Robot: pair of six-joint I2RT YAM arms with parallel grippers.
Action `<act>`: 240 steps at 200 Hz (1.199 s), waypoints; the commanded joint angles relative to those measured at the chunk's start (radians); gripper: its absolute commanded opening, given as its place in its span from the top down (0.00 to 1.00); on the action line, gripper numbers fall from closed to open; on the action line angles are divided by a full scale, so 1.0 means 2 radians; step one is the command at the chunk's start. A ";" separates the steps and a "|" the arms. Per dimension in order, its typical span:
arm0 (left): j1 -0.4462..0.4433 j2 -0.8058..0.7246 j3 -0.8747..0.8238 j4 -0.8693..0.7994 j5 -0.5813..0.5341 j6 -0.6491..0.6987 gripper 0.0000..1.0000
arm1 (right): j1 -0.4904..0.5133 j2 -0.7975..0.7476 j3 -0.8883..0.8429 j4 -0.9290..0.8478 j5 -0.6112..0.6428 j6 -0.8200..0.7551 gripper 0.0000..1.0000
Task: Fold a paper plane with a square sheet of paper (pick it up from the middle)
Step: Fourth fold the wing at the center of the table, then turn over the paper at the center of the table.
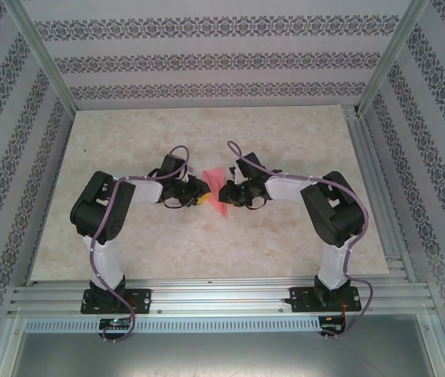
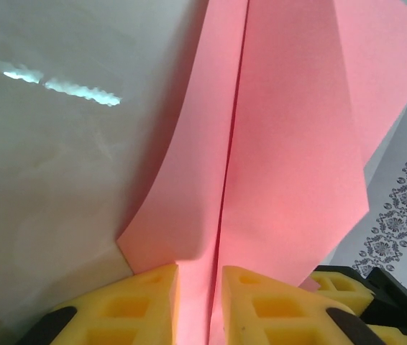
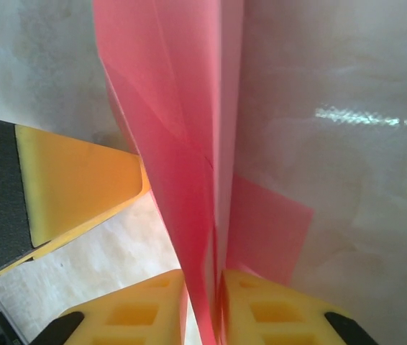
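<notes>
- Left tool (image 2: 199,305) pinches the pink paper plane (image 2: 282,144) at its centre crease, a yellow pad on each side.
- Right tool (image 3: 205,309) pinches the same folded paper, facing the left tool.
- The plane stands on edge between both tools, over the counter (image 1: 207,251).

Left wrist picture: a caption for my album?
Left hand pinching folded pink paper along its centre crease.

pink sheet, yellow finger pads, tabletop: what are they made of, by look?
pink sheet: thin paper, matte; holds sharp creases and curls at the free edge.
yellow finger pads: looks like moulded foam or soft plastic, matte, with open recessed cells.
tabletop: likely laminate with a beige marble print, semi-gloss; it reflects a light streak.
</notes>
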 commanded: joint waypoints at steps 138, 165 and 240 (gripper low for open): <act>-0.016 -0.072 -0.027 0.012 -0.017 -0.003 0.49 | -0.021 -0.031 -0.045 0.080 -0.049 0.044 1.00; -0.018 -0.098 -0.057 0.036 -0.015 -0.022 0.46 | -0.025 -0.034 -0.056 0.104 -0.060 0.060 1.00; -0.049 -0.143 -0.119 0.099 -0.015 -0.057 0.53 | -0.029 -0.028 -0.065 0.130 -0.068 0.079 1.00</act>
